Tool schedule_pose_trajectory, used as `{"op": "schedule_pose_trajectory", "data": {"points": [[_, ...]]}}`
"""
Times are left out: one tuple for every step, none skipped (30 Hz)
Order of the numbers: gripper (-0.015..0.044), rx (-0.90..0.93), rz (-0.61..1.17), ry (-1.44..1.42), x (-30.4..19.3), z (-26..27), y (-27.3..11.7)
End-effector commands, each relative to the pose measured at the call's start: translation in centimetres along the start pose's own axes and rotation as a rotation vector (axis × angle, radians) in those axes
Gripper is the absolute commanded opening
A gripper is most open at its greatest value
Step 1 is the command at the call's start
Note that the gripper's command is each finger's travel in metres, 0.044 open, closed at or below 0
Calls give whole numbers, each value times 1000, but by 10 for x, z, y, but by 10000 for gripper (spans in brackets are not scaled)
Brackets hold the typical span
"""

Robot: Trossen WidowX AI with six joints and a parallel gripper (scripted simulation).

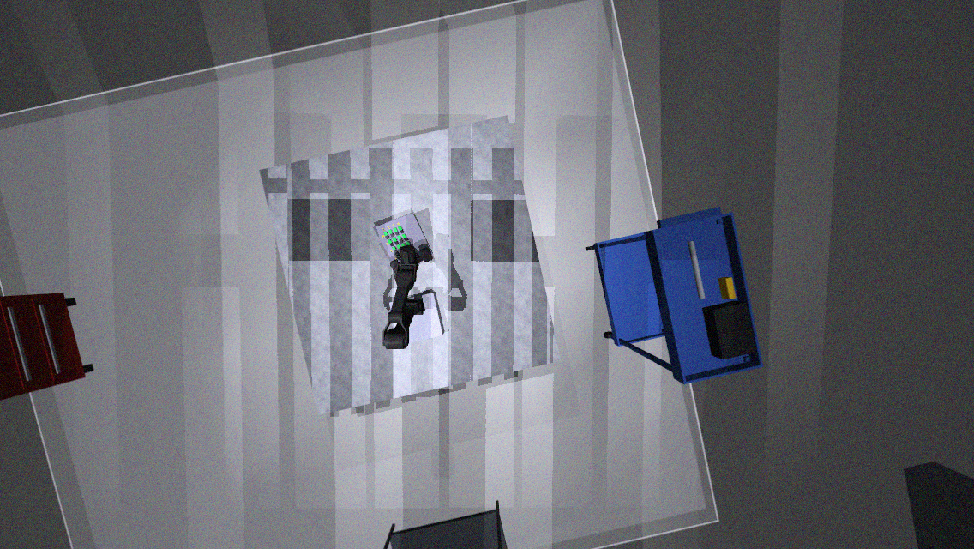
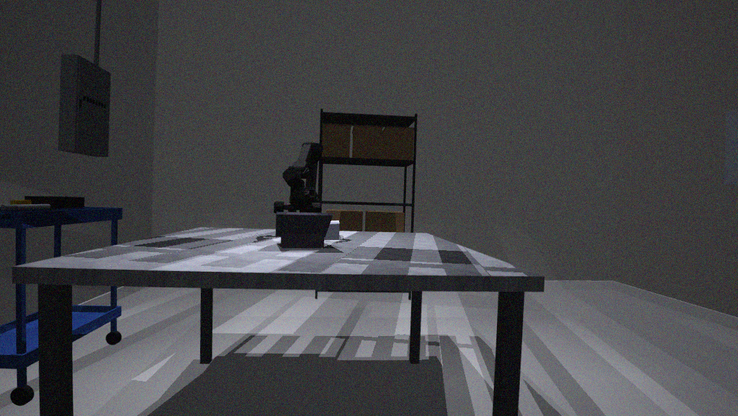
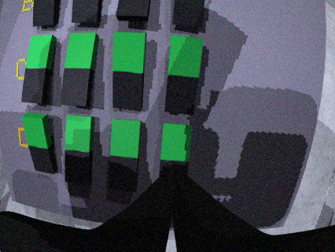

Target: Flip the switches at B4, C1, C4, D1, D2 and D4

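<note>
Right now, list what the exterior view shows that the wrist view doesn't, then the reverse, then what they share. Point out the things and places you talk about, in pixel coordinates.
Only the exterior view: the shelf rack (image 2: 415,181), the blue cart (image 1: 652,286) (image 2: 115,212), the wall box (image 2: 85,105) and the table's legs (image 2: 508,351).

Only the wrist view: the green-and-black switches (image 3: 129,72) and the yellow row letters (image 3: 20,69) on the panel.

Both: the gripper (image 1: 402,248) (image 2: 305,210) (image 3: 173,179), the panel (image 1: 420,228) (image 2: 303,231) (image 3: 275,59) and part of the table top (image 1: 504,306) (image 2: 361,266) (image 3: 328,157).

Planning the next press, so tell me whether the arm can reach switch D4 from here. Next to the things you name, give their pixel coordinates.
Probably yes: the closed tool (image 3: 173,179) appears right at the near, dark end of switch D4 (image 3: 175,142), and nothing visible stands between them.
</note>
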State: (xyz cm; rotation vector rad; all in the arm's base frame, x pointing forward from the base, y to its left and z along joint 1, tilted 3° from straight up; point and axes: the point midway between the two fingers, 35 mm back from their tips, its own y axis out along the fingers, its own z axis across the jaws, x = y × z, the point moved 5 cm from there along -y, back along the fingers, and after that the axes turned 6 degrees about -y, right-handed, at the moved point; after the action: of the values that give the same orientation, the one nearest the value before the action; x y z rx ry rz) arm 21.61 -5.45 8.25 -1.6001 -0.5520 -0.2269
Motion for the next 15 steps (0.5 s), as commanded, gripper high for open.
{"op": "schedule_pose_trajectory", "data": {"points": [[0, -1, 5, 6, -1, 0, 1], [0, -1, 5, 6, -1, 0, 1], [0, -1, 5, 6, -1, 0, 2], [0, -1, 5, 6, -1, 0, 2], [0, -1, 5, 6, -1, 0, 2], [0, -1, 5, 6, -1, 0, 2], [0, -1, 5, 6, -1, 0, 2], [0, -1, 5, 6, -1, 0, 2], [0, -1, 5, 6, -1, 0, 2], [0, -1, 5, 6, -1, 0, 3], [0, -1, 5, 6, -1, 0, 3], [0, -1, 5, 6, -2, 0, 3], [0, -1, 5, 6, -2, 0, 3], [0, -1, 5, 6, -2, 0, 3], [0, -1, 5, 6, -2, 0, 3]]}}
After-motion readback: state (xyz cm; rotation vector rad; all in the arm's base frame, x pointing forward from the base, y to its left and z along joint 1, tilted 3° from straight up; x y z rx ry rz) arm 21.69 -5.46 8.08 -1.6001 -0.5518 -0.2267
